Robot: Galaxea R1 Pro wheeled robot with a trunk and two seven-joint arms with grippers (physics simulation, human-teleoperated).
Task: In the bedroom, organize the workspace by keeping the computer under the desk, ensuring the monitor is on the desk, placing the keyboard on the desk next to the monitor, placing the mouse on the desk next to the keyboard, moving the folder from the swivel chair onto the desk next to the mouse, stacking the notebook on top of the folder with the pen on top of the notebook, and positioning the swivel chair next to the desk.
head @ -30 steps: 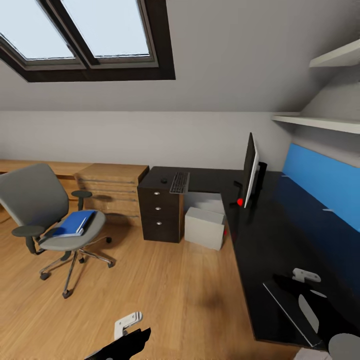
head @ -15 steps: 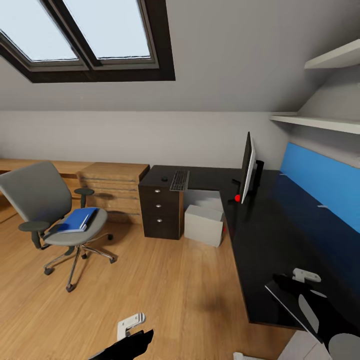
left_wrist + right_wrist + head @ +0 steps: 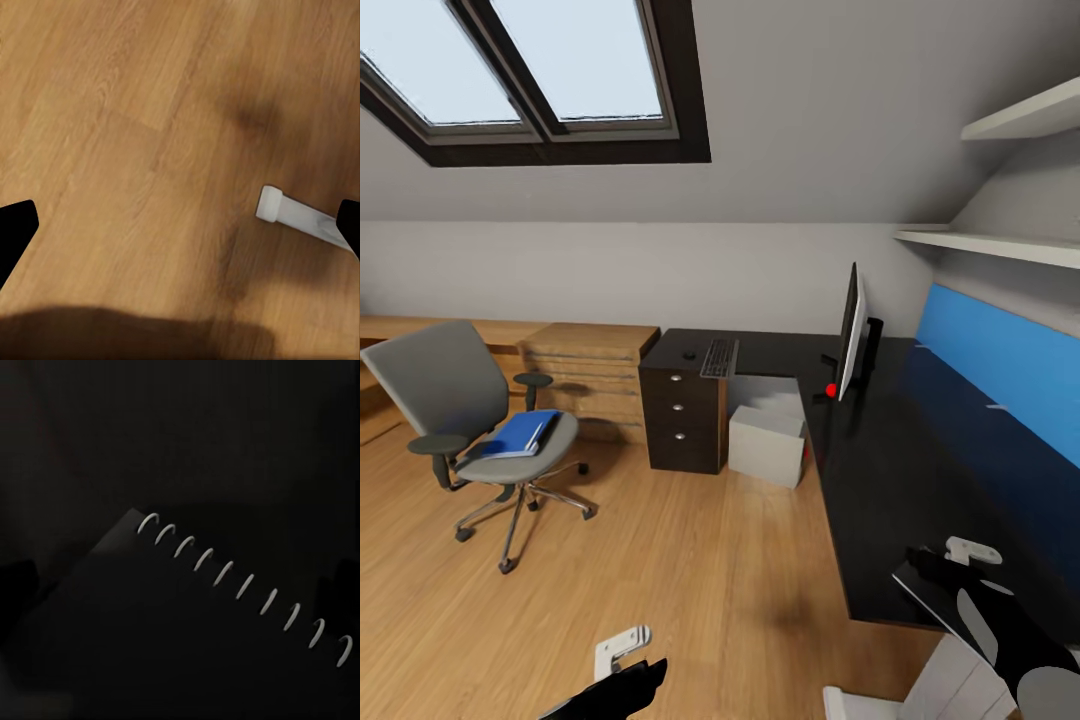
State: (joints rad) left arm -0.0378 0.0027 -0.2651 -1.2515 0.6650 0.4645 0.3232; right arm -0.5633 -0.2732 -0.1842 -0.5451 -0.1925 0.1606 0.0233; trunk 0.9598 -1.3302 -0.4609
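The grey swivel chair (image 3: pixel 455 395) stands on the floor at the left with the blue folder (image 3: pixel 520 435) on its seat. The black desk (image 3: pixel 880 480) carries the monitor (image 3: pixel 850 335), the keyboard (image 3: pixel 720 358) and the mouse (image 3: pixel 688 356). The computer (image 3: pixel 765 445) sits under it. My right gripper (image 3: pixel 970 552) holds the dark spiral notebook (image 3: pixel 940 605) (image 3: pixel 195 637) out past the desk's front edge. My left gripper (image 3: pixel 622 648) (image 3: pixel 180 225) is open above bare floor. The pen is out of view.
A wooden dresser (image 3: pixel 590 375) adjoins the desk's drawer unit (image 3: pixel 682 420). A blue wall panel (image 3: pixel 1000 370) and shelves (image 3: pixel 1000 245) run along the right. Wood floor (image 3: pixel 690 560) lies between chair and desk. The desk's white leg (image 3: pixel 950 680) shows at the bottom.
The view has drawn back from the desk, whose front edge sits higher in the picture. The notebook stayed under my right gripper and now overhangs that edge.
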